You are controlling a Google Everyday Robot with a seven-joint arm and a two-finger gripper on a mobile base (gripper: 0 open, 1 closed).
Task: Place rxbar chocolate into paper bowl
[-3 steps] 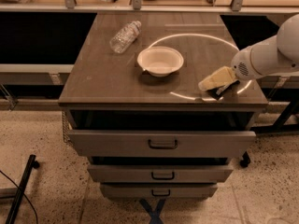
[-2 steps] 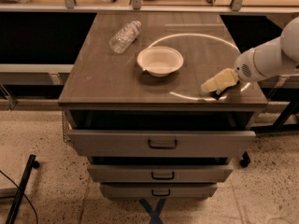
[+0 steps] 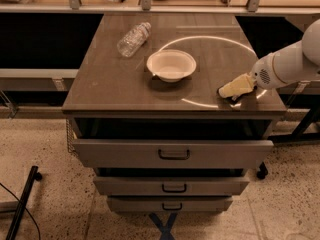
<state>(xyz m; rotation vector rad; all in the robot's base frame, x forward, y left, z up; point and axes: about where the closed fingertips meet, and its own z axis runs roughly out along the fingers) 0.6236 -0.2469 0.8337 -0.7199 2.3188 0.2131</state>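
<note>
The white paper bowl (image 3: 154,67) stands empty near the middle of the brown table top (image 3: 110,84). My gripper (image 3: 231,91), with pale yellowish covers, comes in from the right on a white arm (image 3: 287,64) and rests low at the table's front right, well to the right of the bowl. A dark sliver (image 3: 235,99) shows just under the gripper. It may be the rxbar chocolate or only shadow; I cannot tell which. No other dark bar shows on the table.
A clear plastic bottle (image 3: 133,39) lies on its side at the back left of the table. A bright ring of reflected light (image 3: 210,38) crosses the right half. Drawers (image 3: 174,154) stand slightly open below the front edge. Shelving runs behind.
My gripper has shifted slightly to the right along the front right of the table. The bowl and the bottle have not moved.
</note>
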